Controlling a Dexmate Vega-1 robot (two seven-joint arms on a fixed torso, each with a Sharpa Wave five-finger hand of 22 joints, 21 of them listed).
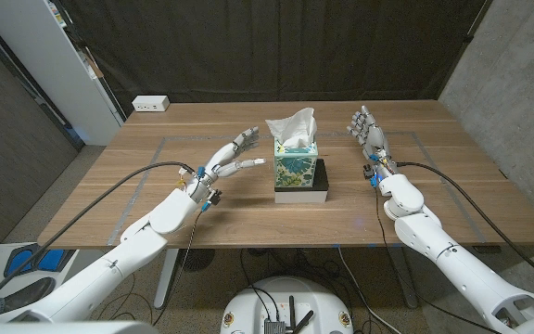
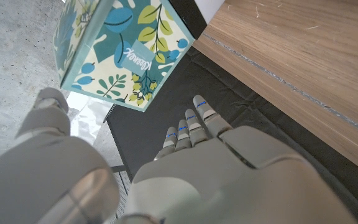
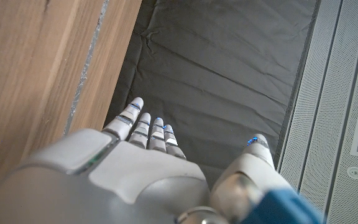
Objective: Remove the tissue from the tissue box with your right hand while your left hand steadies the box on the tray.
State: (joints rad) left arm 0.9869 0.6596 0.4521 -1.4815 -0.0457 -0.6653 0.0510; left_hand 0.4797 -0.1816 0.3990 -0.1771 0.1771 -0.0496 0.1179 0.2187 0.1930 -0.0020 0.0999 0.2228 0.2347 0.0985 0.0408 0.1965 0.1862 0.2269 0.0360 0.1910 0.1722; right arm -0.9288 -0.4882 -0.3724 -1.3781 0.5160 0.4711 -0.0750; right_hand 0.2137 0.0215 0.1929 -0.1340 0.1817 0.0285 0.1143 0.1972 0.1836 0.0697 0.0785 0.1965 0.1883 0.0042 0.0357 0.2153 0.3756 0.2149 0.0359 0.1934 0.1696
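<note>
Tissue box: a cube-shaped cardboard tissue box (image 1: pixel 297 165) printed with blue and green leaves stands upright near the middle of the wooden table (image 1: pixel 156 199); the left wrist view shows its leafy side (image 2: pixel 126 50) close up.
Tissue: a crumpled white paper tissue (image 1: pixel 292 125) sticks up out of the box's top opening, untouched by either hand.
Tray: a flat black tray with a white rim (image 1: pixel 310 190) lies under the box, which sits on the tray's left part; the bare black surface shows on the right.
Left hand: the left hand (image 1: pixel 233 160) hangs above the table just left of the box, fingers spread and reaching towards it, holding nothing; the fingertips look a little short of the box side, though the angle makes contact hard to judge.
Right hand: the right hand (image 1: pixel 369 134) is raised right of the box and well apart from it, fingers straight, apart and empty.
Background: a white power strip (image 1: pixel 150 104) lies at the table's far left corner, before a dark curtain (image 1: pixel 276 46).
</note>
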